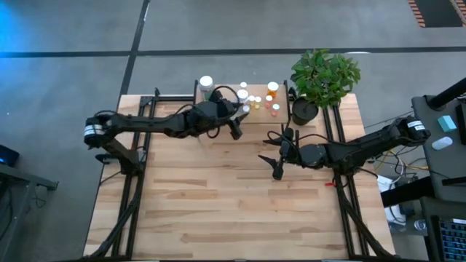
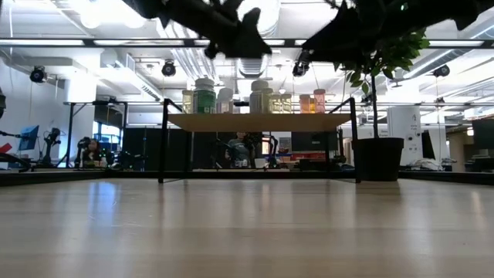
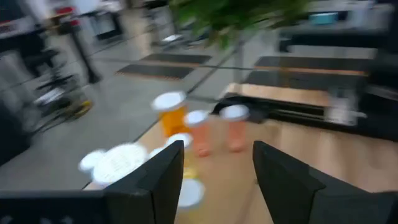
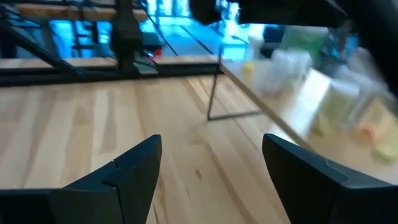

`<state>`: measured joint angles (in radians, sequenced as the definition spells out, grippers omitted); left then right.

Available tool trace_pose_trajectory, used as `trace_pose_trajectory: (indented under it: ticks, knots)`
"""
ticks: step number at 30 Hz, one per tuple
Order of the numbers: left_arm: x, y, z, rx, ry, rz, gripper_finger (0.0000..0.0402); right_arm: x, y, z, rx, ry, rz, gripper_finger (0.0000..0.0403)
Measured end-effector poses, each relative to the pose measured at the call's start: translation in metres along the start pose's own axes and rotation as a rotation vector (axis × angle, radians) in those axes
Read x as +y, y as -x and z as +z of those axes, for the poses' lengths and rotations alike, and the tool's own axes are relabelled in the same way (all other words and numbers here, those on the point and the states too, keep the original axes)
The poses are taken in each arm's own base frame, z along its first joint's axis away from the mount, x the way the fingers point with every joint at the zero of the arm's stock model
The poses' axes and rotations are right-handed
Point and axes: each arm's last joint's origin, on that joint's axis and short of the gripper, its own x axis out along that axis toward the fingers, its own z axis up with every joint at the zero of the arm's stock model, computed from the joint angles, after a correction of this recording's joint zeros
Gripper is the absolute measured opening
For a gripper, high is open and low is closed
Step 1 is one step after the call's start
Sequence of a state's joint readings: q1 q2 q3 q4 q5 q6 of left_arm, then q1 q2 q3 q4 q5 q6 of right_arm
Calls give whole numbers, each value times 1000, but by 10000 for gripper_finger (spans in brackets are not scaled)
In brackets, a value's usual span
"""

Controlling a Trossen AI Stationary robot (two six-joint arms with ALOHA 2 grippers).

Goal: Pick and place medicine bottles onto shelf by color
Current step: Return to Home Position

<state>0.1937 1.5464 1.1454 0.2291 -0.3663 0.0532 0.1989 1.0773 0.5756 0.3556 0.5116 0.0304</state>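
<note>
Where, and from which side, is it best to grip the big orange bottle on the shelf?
Probably from above, gripping the orange bottle across its round body just under the white cap: it stands upright near the shelf's far edge, with smaller vials crowding its front and the potted plant beside.

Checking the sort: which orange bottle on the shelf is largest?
The deep-orange pill bottle at the shelf corner by the plant; the other two are smaller, paler.

no legible text, labels, brands or numbers anywhere
</note>
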Motion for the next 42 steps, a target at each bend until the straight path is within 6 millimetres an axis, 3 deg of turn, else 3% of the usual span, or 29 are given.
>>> trace_pose_trajectory:
  ticks: [5,8,14,20,24,30,36,42]
  knots:
    - [-4,40,26,-75,-55,-176,176,-10,20,23,-101,27,135,243]
    - [-1,67,32,-131,-69,-242,176,-22,40,35,-151,38,177,212]
    - [16,120,14,-185,-55,-327,176,-42,85,39,-260,50,272,134]
    - [35,165,-21,-242,-30,-363,176,-64,130,21,-427,18,326,53]
    - [44,185,-49,-254,-13,-366,176,-67,136,-2,-450,12,323,15]
    - [50,203,-93,-259,-13,-390,156,-70,136,-37,-455,-2,268,9]
    - [54,214,-133,-267,42,-397,89,-69,130,-65,-384,-32,258,9]
    - [58,225,-155,-346,60,-407,10,-65,124,-74,-335,-45,274,9]
